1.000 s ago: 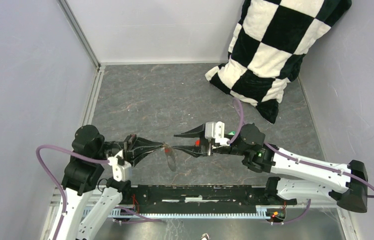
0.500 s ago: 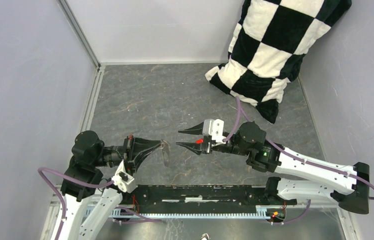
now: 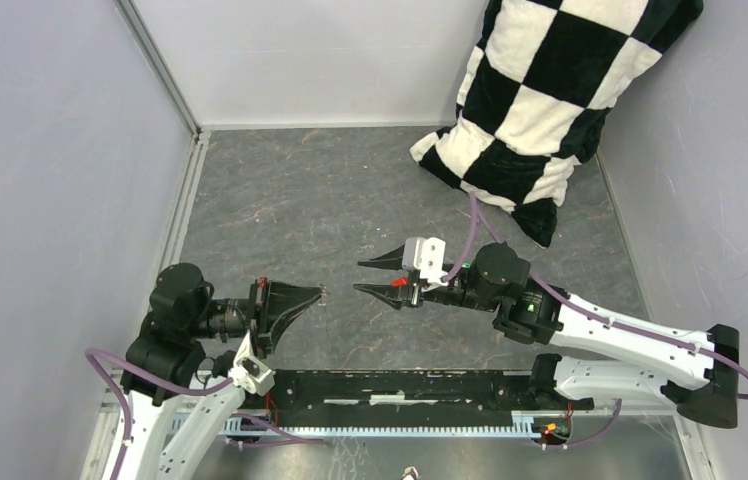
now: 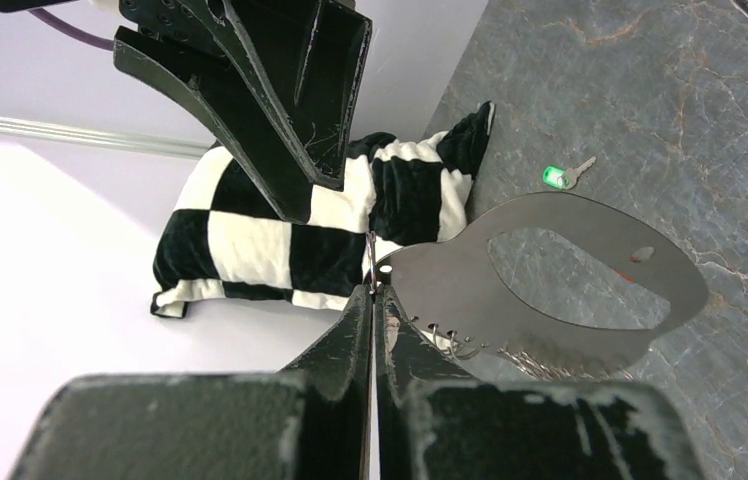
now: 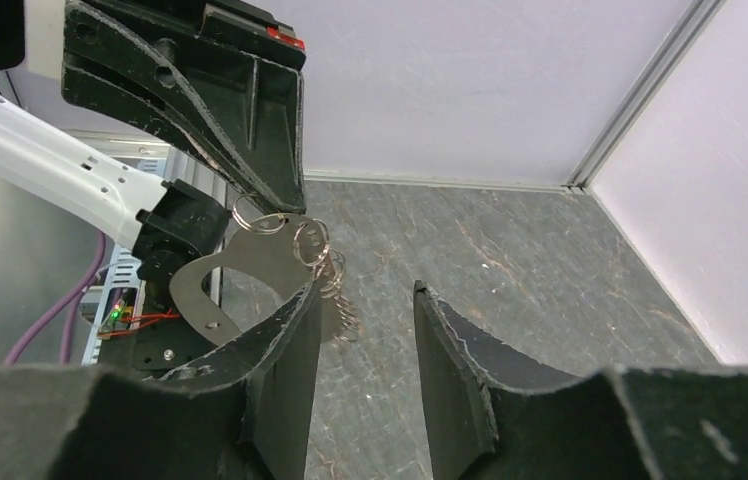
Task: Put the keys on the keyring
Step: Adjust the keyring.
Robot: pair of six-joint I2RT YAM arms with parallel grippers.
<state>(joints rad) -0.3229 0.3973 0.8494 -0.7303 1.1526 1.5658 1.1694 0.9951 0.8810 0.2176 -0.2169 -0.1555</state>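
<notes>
Left gripper (image 4: 372, 292): clamped shut on the keyring (image 4: 440, 285), a flat grey metal loop. Right gripper (image 5: 362, 292): fingers apart, holding nothing. Green-headed key (image 4: 558, 177): lying on the table (image 4: 710, 100).

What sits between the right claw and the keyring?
Nothing. In the top view, only bare table shows between the open right claw and the keyring pinched in the shut left claw.

The pillow (image 3: 540, 110) obstructs the far right corner. The table (image 3: 290, 190) is passable at far left. Only a short gap separates the left gripper (image 3: 322, 293) from the right gripper (image 3: 358, 277).
</notes>
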